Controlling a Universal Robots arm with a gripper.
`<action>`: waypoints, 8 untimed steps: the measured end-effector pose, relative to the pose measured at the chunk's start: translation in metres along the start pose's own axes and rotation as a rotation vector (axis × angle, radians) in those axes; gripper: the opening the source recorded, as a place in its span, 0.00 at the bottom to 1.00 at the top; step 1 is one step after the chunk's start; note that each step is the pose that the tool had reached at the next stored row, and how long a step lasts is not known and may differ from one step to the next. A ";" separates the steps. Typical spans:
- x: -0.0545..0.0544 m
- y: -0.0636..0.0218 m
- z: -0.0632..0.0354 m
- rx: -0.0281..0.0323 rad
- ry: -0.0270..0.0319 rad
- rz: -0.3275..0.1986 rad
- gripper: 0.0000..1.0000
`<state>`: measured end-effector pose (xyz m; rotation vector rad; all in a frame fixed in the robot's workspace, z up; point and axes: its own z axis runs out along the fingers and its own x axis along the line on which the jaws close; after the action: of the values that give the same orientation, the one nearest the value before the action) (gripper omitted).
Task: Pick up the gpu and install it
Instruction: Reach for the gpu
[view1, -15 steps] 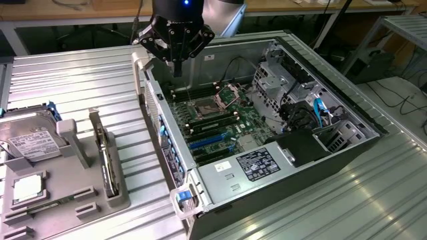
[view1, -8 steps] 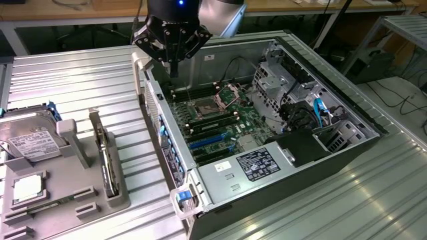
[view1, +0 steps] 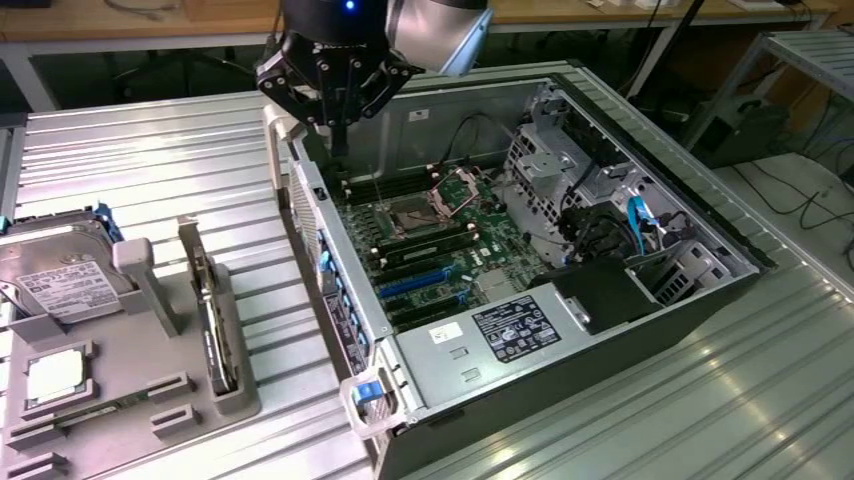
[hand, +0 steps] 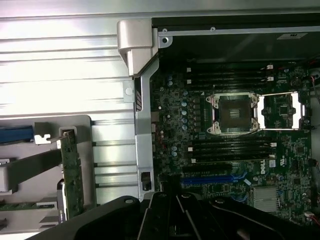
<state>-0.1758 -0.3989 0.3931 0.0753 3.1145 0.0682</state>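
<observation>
The gpu (view1: 214, 322) stands on its edge in a slot of the grey holder (view1: 160, 410) at the exterior view's left, a thin green board with a silver bracket end. The wrist view shows the gpu (hand: 72, 172) edge-on beside the case wall. My gripper (view1: 336, 138) hangs over the far left corner of the open computer case (view1: 694, 250), above the motherboard (view1: 447, 245) and well away from the gpu. Its fingers are shut together with nothing between them. In the wrist view the gripper (hand: 175, 222) shows as dark fingers at the bottom edge.
A silver hard drive (view1: 60, 270) and a small square processor chip (view1: 56, 375) sit in the same holder. Inside the case are an open processor socket (view1: 424, 210), memory slots, blue slots (view1: 414, 285), a power supply (view1: 514, 330) and drive bays with cables (view1: 627, 225).
</observation>
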 end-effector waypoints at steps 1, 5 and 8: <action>0.001 -0.0001 0.0000 0.0000 0.0000 0.000 0.11; 0.005 -0.0003 -0.0001 0.0000 0.0000 0.000 0.11; 0.009 -0.0004 -0.0001 0.0000 0.0000 0.000 0.11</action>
<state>-0.1843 -0.3989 0.3930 0.0752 3.1145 0.0682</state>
